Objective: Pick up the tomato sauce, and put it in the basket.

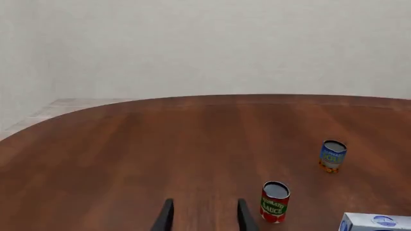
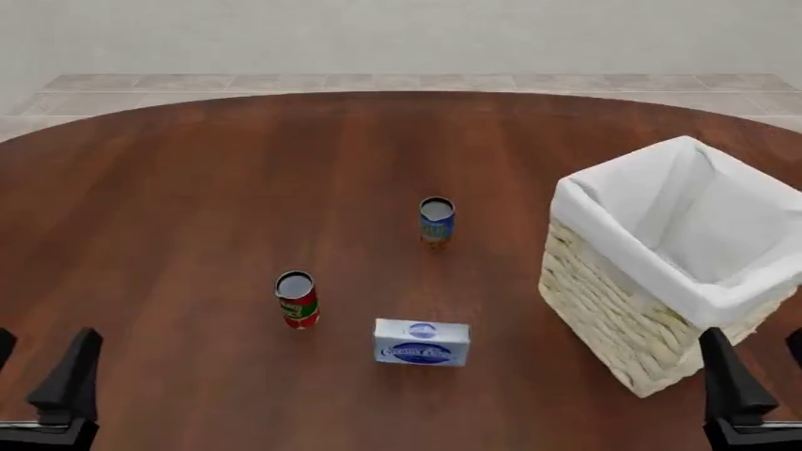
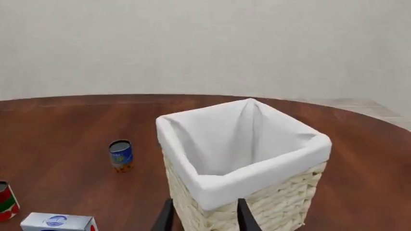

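The tomato sauce is a small upright can with a red label and grey top, standing left of the table's centre; it also shows in the left wrist view and at the right wrist view's edge. The basket, pale wicker lined with white cloth, stands at the right. My left gripper hangs open near the front left edge, well short of the can and apart from it. My right gripper is open at the front right, just before the basket. Both hold nothing.
A blue-and-orange can stands upright behind the tomato sauce, toward the centre. A blue-white box lies flat between the tomato sauce and the basket, near the front. The round brown table's far edge meets a tiled floor.
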